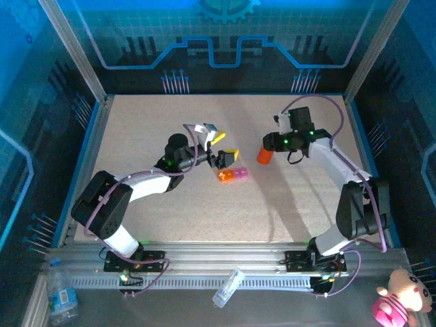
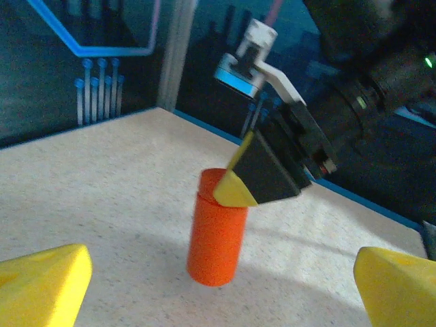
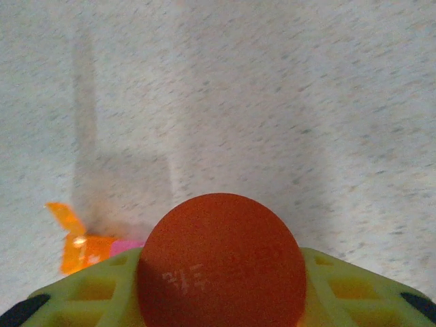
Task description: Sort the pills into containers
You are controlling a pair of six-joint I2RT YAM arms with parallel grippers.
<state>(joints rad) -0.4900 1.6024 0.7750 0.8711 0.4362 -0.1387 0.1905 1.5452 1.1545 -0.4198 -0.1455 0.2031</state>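
Speckled table, two arms reaching in from its near edge. The left gripper sits about mid-table with its yellow fingertips spread wide and holding nothing. It faces the orange bottle. The right gripper, right of the middle, is clamped on that bottle, which is held above the table in the left wrist view. The containers, a short orange-and-pink strip, lie near the middle of the table, just on the near-edge side of the left fingertips and apart from the bottle. No loose pills can be made out. Judged step: moving the bottle to set it down, before sorting. The next move probably calls for the right gripper to lower the bottle to the table and let go.
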